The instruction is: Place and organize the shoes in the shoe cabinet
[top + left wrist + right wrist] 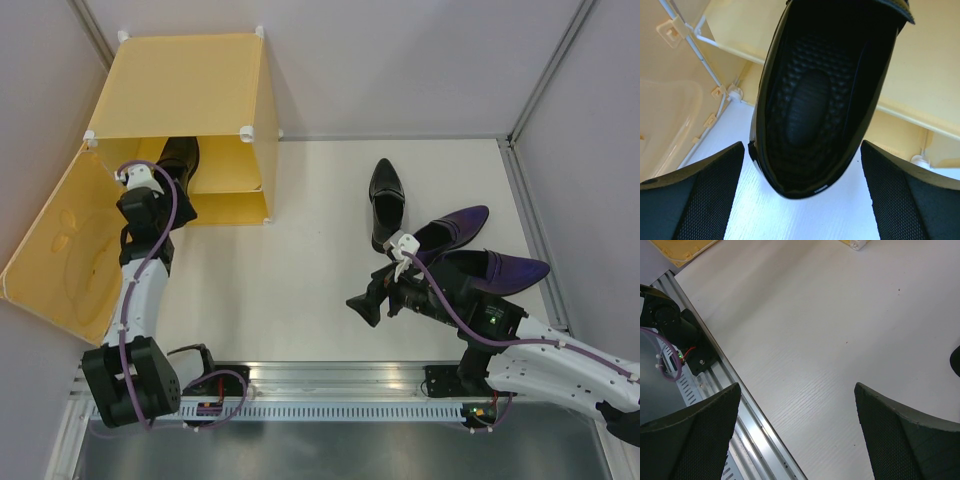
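Left fingers (690,200) released astride the black shoe (815,100), lying toe-first to fit the shoe cabinet (200,85) (door (70,250) open); right fingers (685,435) spread, empty

The cabinet (190,90) is sitting at the table's (290,270) far left, its door (60,250) swinging out leftward. One shoe (180,160) is lying partly inside. Well right, a second shoe (386,200) is lying, a third shoe (455,228) just right of it and a fourth shoe (500,268) before that.

The yellow-orange plastic cube cabinet (190,85) stands far left, its door (60,250) swung open leftward. One glossy black pointed loafer (180,160) pokes toe-first into what seems the upper compartment. Its mate (386,200) and the two purple loafers (455,228) lie right.
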